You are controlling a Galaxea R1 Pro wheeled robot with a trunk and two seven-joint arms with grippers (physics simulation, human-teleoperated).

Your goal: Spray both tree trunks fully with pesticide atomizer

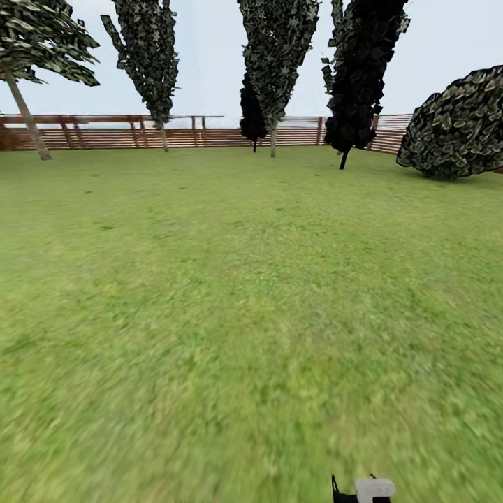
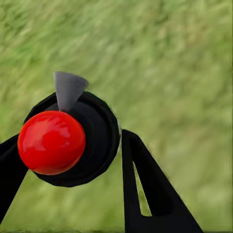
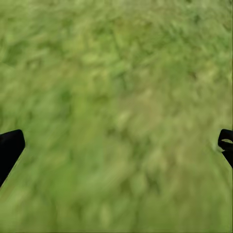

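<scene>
Flat, even daylight under a pale sky. Grass blurs progressively toward the near edge. Faint shadow beneath the round bush. Red ball carries soft glare. Both wrist views render grass smeared.

Right fingers cut off, grass blurred

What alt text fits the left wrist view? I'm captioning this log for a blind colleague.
A black round object topped with a glossy red ball and a grey cone-shaped tip sits between the two black fingers of the left claw, which appears to grip it, above blurred green grass.
</scene>
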